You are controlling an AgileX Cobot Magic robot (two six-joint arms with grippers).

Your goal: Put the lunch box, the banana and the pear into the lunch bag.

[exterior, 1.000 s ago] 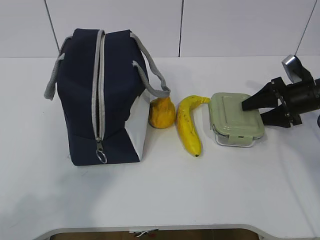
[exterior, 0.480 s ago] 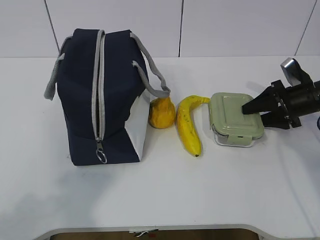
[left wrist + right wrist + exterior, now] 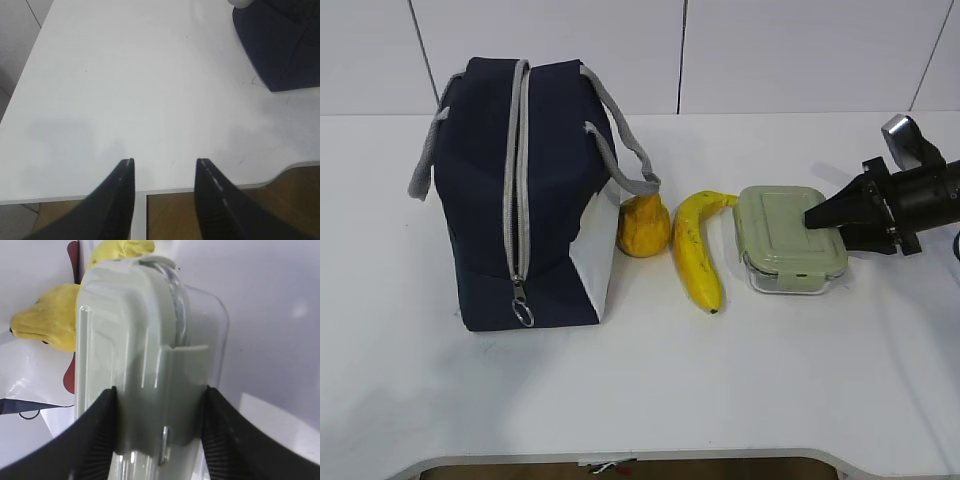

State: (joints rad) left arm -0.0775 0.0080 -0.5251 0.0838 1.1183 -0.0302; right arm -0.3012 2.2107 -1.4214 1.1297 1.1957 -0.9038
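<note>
Right hand (image 3: 817, 229) is clamping the lunch box (image 3: 790, 240); banana (image 3: 698, 252), pear (image 3: 644, 226) are waiting outside the zipped bag (image 3: 520, 190).

The black right arm (image 3: 920, 200) carries a silver block and a tapered claw (image 3: 820, 225).

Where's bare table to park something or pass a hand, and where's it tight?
Free: the broad front strip of the table from the lunch bag and banana to the near edge; left of the bag; behind the fruit toward the wall. Crowded: the row of bag, pear, banana, lunch box, with the right gripper at the box.
</note>
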